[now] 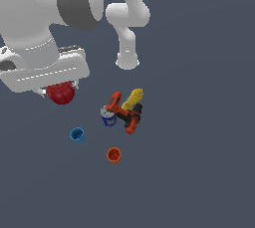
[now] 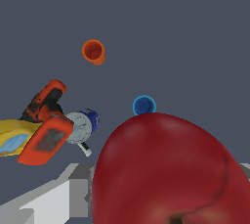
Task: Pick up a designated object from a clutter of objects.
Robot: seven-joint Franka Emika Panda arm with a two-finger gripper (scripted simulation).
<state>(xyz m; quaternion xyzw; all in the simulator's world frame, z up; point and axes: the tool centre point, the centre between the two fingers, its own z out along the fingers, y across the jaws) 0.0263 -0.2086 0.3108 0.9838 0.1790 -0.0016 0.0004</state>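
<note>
**The red apple in my pincer, above the tabletop**

My pincer was clenched around the small, round, glossy dark-red apple. In the exterior view the apple hung just under my white hand, at the exterior view's left, well apart from the other items. I could see only small parts of my fingers beside it, because the hand covered most of them. In the wrist view the apple filled a big part of the picture, and its dimple was visible at the lower edge.

The rest of the clutter lay on the dark grey tabletop. The red-and-black drill lay on its side in the middle. The yellow bottle lay touching it, on the side toward my white base. The blue can lay just beside the drill, at the exterior view's left of it; whether they touched I cannot tell.

The small blue cup stood alone, apart from this group, toward the exterior view's left. The small orange cup stood alone too, near the blue cup but not touching it. Both cups showed their open mouths to the wrist view.
</note>
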